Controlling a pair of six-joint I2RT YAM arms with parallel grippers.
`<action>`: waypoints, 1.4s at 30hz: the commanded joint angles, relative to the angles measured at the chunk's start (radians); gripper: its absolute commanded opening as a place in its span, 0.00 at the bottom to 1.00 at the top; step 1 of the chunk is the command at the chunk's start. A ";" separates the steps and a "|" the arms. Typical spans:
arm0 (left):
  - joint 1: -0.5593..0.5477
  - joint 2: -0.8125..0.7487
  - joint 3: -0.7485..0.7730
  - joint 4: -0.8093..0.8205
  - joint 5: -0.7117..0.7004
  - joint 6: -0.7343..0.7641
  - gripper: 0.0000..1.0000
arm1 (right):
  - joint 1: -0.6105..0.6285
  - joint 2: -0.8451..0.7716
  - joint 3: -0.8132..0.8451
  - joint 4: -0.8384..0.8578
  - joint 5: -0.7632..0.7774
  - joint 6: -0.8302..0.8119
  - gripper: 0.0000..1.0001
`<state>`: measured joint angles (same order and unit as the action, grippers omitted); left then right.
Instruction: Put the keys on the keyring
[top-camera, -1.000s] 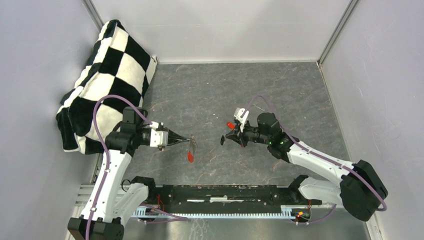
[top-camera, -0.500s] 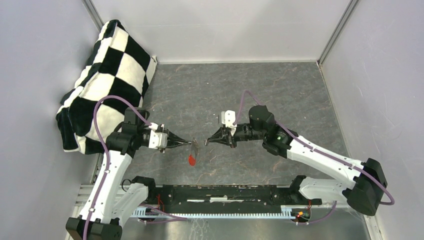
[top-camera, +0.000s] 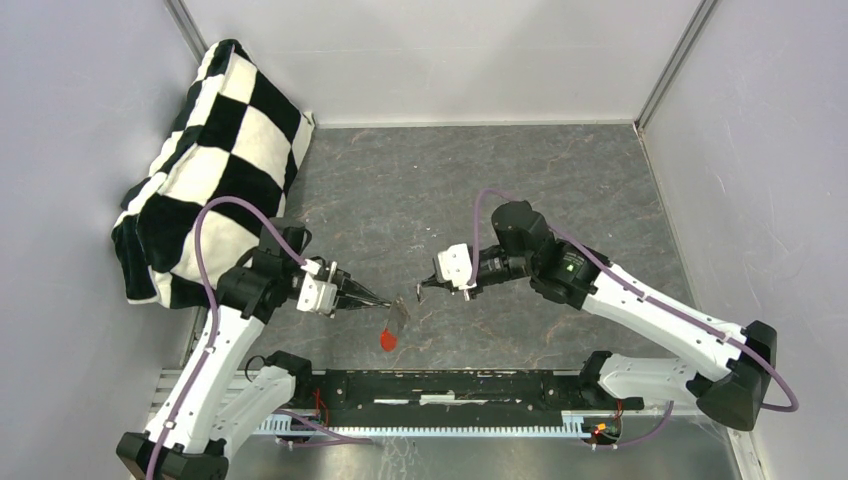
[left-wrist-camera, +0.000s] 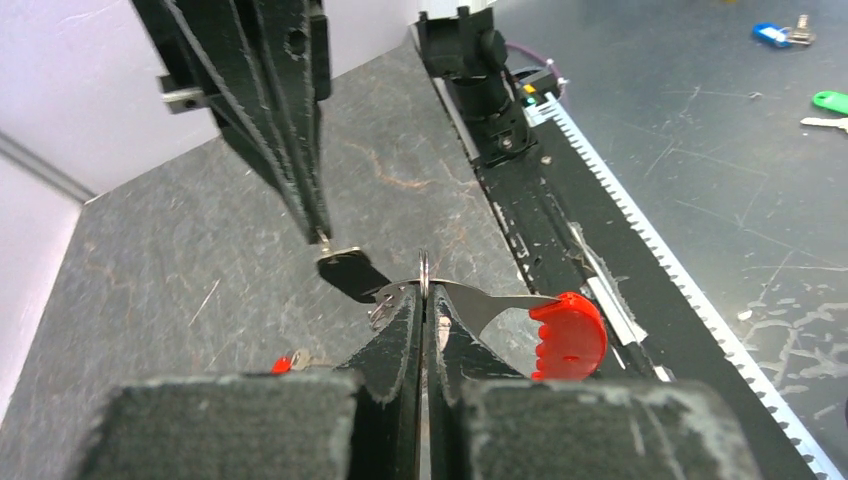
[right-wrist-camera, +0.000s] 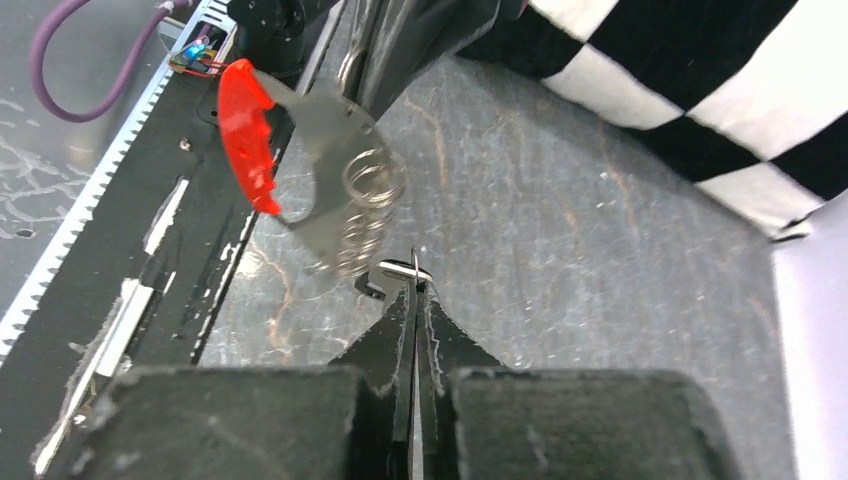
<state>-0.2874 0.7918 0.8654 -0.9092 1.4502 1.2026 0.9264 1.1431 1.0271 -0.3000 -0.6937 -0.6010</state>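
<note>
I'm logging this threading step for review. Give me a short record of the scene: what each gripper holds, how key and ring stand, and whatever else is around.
left gripper: shut on the keyring, pinching its metal ring
keyring pose: red band on the side toward the arm bases
right gripper: shut on the black-headed key
key to ring: close together; cannot tell if threaded
red-headed key: apparently on the table under the right gripper, partly hidden
background: checkered cloth in the far left corner
</note>
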 joint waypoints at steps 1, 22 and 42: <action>-0.050 0.047 0.062 0.026 0.057 0.031 0.02 | 0.034 -0.013 0.104 -0.078 0.024 -0.148 0.00; -0.059 0.121 0.114 0.020 0.118 -0.115 0.02 | 0.206 -0.032 0.164 -0.074 0.238 -0.203 0.00; -0.058 0.143 0.123 0.020 0.085 -0.160 0.02 | 0.249 -0.028 0.185 -0.073 0.284 -0.197 0.00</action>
<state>-0.3428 0.9348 0.9436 -0.9054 1.5173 1.0855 1.1664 1.1316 1.1652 -0.4053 -0.4232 -0.7937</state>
